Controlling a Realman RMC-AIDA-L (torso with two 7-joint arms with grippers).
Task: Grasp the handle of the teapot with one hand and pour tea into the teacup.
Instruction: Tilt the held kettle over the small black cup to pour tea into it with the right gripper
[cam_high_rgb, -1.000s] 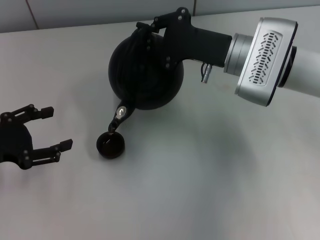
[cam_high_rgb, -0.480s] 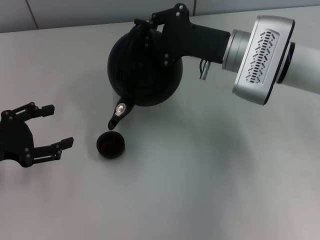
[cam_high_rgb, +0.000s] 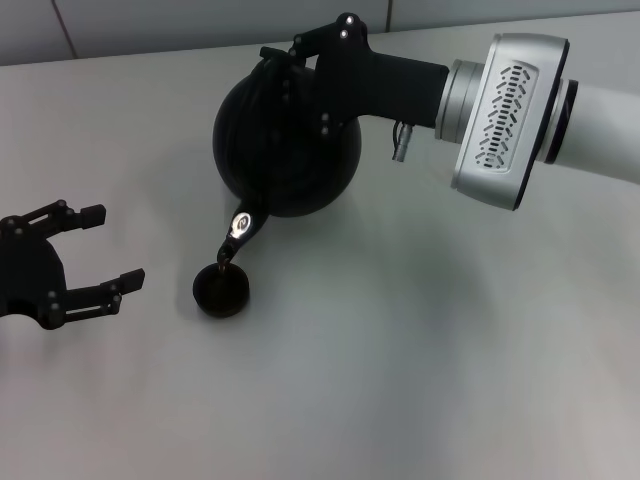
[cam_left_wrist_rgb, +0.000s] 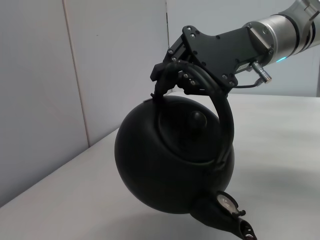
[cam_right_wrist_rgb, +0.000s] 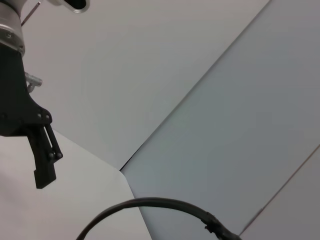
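Observation:
The round black teapot hangs tilted above the table, its spout pointing down at the teacup. The spout tip sits just over the far rim of the small black cup. My right gripper is shut on the arched handle at its top. The left wrist view shows the teapot from the side, with the lid knob and the right gripper clamped on the hoop. My left gripper rests open to the left of the cup, holding nothing.
A pale grey table stretches to the right and front of the cup. A light wall runs along the table's far edge, behind the teapot.
My right arm has shifted slightly left and away with the teapot. The spout lifted a little, then dipped back to the cup's rim. The left gripper drifted slightly.

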